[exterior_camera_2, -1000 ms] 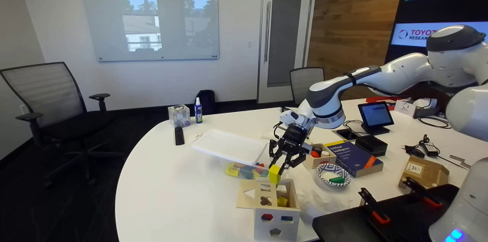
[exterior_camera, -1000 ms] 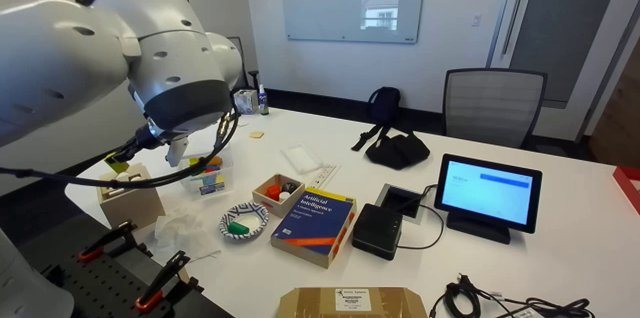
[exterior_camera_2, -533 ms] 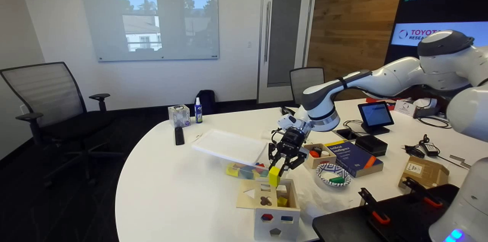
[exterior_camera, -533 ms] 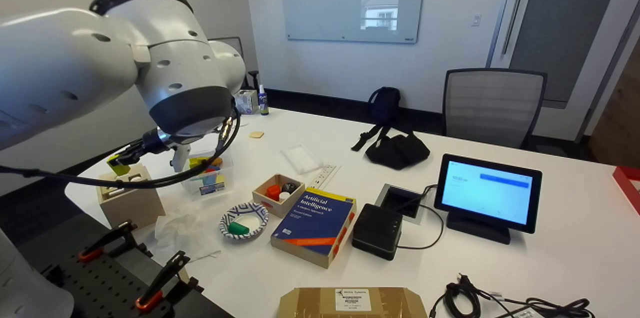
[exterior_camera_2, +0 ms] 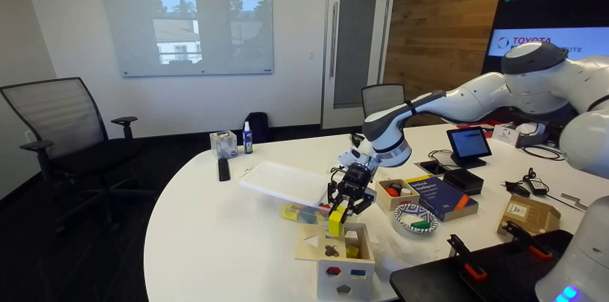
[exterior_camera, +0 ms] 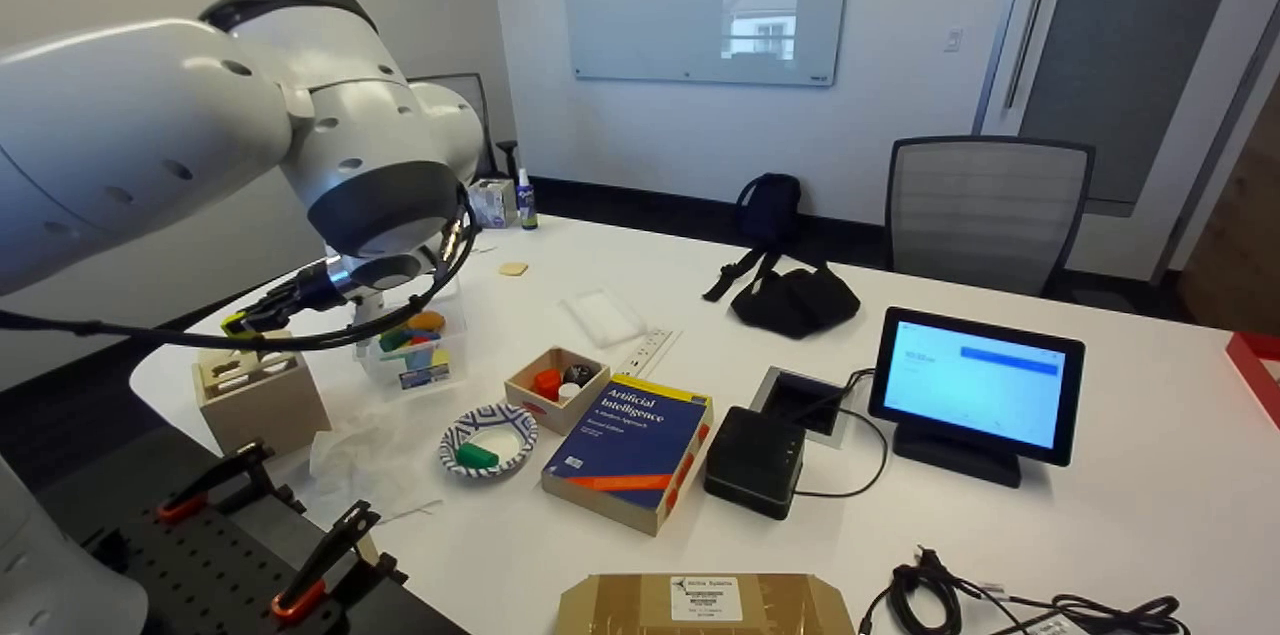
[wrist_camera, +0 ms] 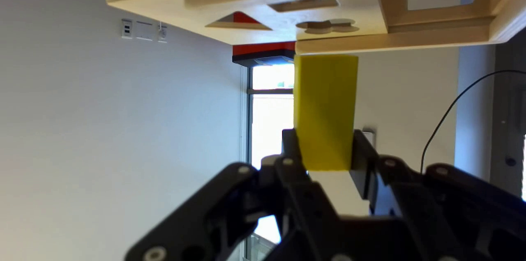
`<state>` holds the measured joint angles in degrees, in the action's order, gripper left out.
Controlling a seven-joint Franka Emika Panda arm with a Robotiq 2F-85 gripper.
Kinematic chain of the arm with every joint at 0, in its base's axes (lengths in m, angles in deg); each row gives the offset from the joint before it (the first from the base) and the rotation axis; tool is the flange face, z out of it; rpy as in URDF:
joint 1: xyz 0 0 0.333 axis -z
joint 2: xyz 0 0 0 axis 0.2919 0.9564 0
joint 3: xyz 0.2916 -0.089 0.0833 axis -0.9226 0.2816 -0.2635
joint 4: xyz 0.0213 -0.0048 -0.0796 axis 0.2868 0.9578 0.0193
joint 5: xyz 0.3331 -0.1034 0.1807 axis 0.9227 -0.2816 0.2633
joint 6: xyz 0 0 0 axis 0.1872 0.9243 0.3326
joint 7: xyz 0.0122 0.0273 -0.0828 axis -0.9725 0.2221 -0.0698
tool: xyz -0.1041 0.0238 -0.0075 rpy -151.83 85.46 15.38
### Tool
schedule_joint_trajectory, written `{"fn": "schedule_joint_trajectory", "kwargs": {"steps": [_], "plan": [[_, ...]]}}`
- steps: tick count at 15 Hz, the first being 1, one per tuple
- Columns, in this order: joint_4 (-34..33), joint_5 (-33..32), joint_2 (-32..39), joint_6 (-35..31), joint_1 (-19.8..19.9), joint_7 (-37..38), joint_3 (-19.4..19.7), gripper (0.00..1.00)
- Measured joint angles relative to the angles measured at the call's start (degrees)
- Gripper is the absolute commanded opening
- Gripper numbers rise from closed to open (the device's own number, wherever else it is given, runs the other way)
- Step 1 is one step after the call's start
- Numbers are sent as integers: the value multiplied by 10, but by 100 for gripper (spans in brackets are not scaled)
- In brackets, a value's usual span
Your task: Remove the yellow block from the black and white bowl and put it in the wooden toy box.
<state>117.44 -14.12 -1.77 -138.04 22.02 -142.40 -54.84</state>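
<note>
End effector [wrist_camera: 325,148]: its two fingers [wrist_camera: 291,146] press on opposite sides of the yellow block [wrist_camera: 326,107], parted by just the block's width. Only the near end is held, so that much of the length projects beyond the fingertips, presumably letting the block enter ahead of them. The free end is at or just beside the rim of the wooden toy box [exterior_camera_2: 346,278]; whether it touches cannot be told. The lid [exterior_camera_2: 319,253], pierced with shaped holes, lies partly off the box, leaving an opening that is probably the intended way in; a shift toward this gap seems called for before release. Farther out on the surface [exterior_camera_2: 219,235], the blue and white bowl [exterior_camera: 507,440] contains a green piece [exterior_camera: 477,456] and no yellow one, so removal may be judged complete. A translucent tub [exterior_camera: 382,373] near the box holds other coloured pieces.
</note>
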Motion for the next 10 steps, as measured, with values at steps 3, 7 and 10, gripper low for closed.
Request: {"fn": "schedule_joint_trajectory", "kwargs": {"steps": [3, 7, 10], "plan": [[-25, 23, 0, 18, -19, -12, 11, 8], [-51, 48, 0, 42, -39, -21, 25, 8], [-70, 60, 0, 58, -56, -23, 39, 8]]}}
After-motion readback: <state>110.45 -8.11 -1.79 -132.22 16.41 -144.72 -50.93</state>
